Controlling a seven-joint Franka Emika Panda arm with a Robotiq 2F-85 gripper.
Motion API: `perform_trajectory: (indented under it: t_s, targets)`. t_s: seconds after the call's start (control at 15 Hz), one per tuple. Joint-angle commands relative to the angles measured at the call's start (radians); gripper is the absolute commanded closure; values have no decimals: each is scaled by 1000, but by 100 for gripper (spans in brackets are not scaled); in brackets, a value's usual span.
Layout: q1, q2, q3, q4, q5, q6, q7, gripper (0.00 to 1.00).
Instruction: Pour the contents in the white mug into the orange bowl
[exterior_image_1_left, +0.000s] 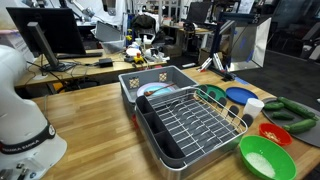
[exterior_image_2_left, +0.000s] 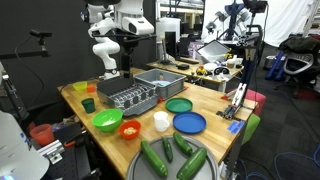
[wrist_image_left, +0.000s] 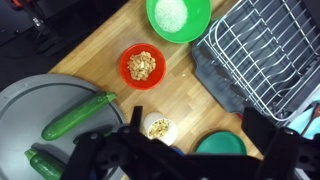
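Observation:
The white mug (wrist_image_left: 157, 128) stands upright on the wooden table with pale bits inside. It also shows in both exterior views (exterior_image_1_left: 255, 104) (exterior_image_2_left: 161, 121). The orange bowl (wrist_image_left: 142, 66) with pale bits sits a short way from it, also seen in both exterior views (exterior_image_1_left: 275, 132) (exterior_image_2_left: 130, 128). My gripper (wrist_image_left: 198, 125) is open and empty. It hangs high above the table, with the mug just inside one finger. Its dark fingers are blurred in the wrist view.
A green bowl (wrist_image_left: 178, 15) with white contents sits beyond the orange bowl. A dish rack (wrist_image_left: 265, 45) stands on the table. A green plate (wrist_image_left: 222, 146) and a blue plate (exterior_image_2_left: 189, 123) lie by the mug. Cucumbers (wrist_image_left: 78, 115) lie on a grey tray (wrist_image_left: 30, 100).

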Motion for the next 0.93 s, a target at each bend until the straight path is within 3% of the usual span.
perform_trajectory:
  t_s: [0.0,0.4,0.67,0.73,0.87]
  targets:
    - [-23,93,-2,2,124,123,70,0]
    - [-23,326,-4,-2,342,399,166,0]
    - [-37,468,-12,31,421,448,211,0]
    - [-31,428,-10,1,388,449,189,0]
    - [-33,469,-13,20,397,451,199,0]
